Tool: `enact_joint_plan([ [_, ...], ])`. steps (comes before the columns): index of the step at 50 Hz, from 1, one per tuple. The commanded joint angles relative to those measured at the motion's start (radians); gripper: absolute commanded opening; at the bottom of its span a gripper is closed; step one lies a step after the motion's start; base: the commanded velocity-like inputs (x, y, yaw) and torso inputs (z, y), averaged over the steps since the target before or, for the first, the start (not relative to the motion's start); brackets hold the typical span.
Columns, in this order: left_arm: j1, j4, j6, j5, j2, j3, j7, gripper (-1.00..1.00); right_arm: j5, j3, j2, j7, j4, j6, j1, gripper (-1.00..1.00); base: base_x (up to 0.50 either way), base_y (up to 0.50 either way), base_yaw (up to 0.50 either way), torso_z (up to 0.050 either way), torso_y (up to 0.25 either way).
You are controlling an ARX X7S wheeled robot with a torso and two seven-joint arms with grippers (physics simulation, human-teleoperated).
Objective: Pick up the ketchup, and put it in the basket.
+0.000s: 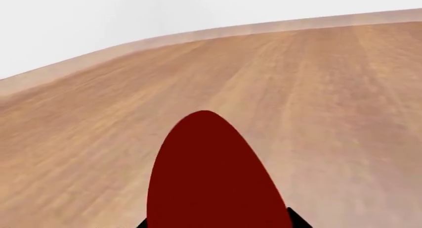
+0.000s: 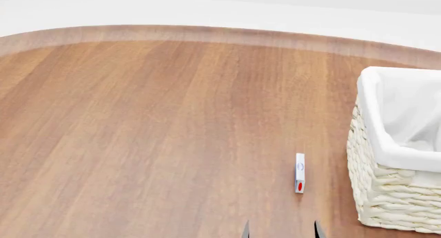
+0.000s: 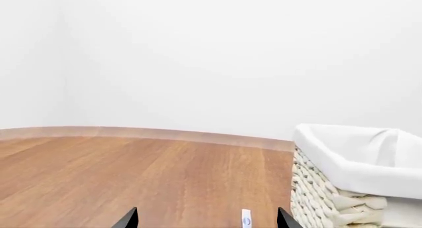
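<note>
In the left wrist view a dark red rounded body, the ketchup (image 1: pixel 207 173), fills the space between my left gripper's (image 1: pixel 214 224) black fingers, which press against both its sides. Its cap and label are hidden. The left gripper does not show in the head view. The basket (image 2: pixel 375 140), cream wicker with a white liner, stands on the wooden floor at the right and also shows in the right wrist view (image 3: pixel 343 163). My right gripper (image 2: pixel 281 231) is open and empty at the bottom edge of the head view, just left of the basket, and its wrist view (image 3: pixel 207 219) shows the jaws wide apart.
A small white box (image 2: pixel 300 172) with a blue mark and a red dot lies on the floor between the right gripper and the basket, and the box (image 3: pixel 246 219) also shows in the right wrist view. Wooden floor runs to a white wall behind.
</note>
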Motion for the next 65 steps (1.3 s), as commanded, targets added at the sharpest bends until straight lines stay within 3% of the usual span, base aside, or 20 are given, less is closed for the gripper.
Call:
enact_joint_plan([
  [1,0.04,0.128,-0.085,-0.02,0.012,-0.007,0.02,-1.0,-0.027,0.013,-0.016,-0.023,0.029,-0.01,0.011,1.0,0.0,0.0,0.0,0.0,0.0],
  [10,0.178,0.799,-0.57,-0.066,-0.089,0.009,-0.136,-1.0,-0.024,0.01,-0.013,-0.021,0.03,-0.011,0.012,1.0,0.0,0.0,0.0,0.0,0.0],
  [14,0.186,1.0,-0.706,-0.079,-0.135,0.015,-0.176,-1.0,-0.02,0.009,-0.012,-0.02,0.03,-0.011,0.012,1.0,0.0,0.0,0.0,0.0,0.0],
  [21,0.189,1.205,-0.822,-0.105,-0.18,0.053,-0.166,-1.0,-0.016,0.007,-0.01,-0.02,0.032,-0.013,0.014,1.0,0.0,0.0,0.0,0.0,0.0],
  [26,0.085,1.265,-0.895,-0.097,-0.196,0.114,-0.123,-1.0,-0.012,0.008,-0.008,-0.018,0.033,-0.014,0.015,1.0,0.0,0.0,0.0,0.0,0.002],
  [38,-0.248,1.183,-0.994,-0.081,-0.159,0.245,0.024,-1.0,-0.011,0.003,-0.006,-0.015,0.05,-0.018,0.021,1.0,0.0,0.0,0.0,0.0,0.0],
  [45,-0.387,1.098,-0.971,-0.059,-0.133,0.315,0.136,-1.0,-0.008,0.001,-0.005,-0.014,0.054,-0.021,0.022,1.0,0.0,0.0,0.0,0.0,0.0],
  [55,-0.616,0.834,-0.899,-0.095,-0.049,0.395,0.392,-1.0,-0.006,-0.004,-0.002,-0.013,0.059,-0.023,0.025,1.0,0.0,0.0,0.0,0.0,0.001],
  [59,-0.698,0.738,-0.934,-0.193,-0.018,0.4,0.551,-1.0,-0.004,-0.006,-0.002,-0.012,0.064,-0.025,0.026,1.0,0.0,0.0,0.0,0.0,0.0],
  [65,-0.862,0.391,-0.79,-0.143,0.079,0.421,0.659,-1.0,-0.004,-0.009,-0.001,-0.011,0.067,-0.027,0.027,1.0,0.0,0.0,0.0,0.0,0.0],
])
